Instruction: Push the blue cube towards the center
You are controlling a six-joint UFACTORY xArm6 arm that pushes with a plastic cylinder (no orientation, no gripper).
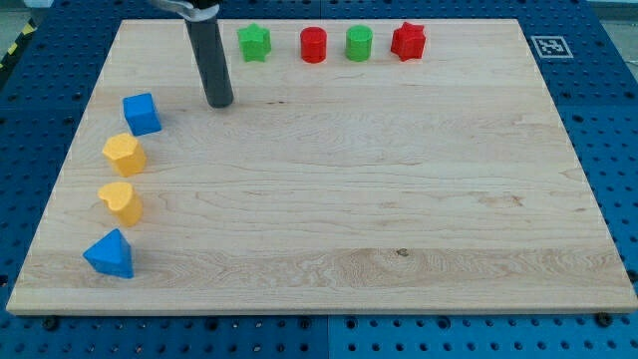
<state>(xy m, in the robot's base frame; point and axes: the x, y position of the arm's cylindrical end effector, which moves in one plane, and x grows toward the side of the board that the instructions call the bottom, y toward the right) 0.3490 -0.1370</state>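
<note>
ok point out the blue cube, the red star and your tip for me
blue cube (142, 114), camera view, middle of its top face
red star (408, 40), camera view, centre of its top
my tip (220, 103), camera view, very end of the rod, to the view's right of the blue cube, apart from it

My tip (220, 102) rests near the blue cube (142, 114), toward the view's right.

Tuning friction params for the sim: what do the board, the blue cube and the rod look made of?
Board: light wood, smooth and matt, with visible grain lines and a small knot.
Blue cube: probably plastic or painted wood; uniform saturated colour, faint sheen, no grain showing.
Rod ending in my tip, to the cube's right and not touching it: dark, matt, possibly rubber or plastic; cannot tell.
</note>
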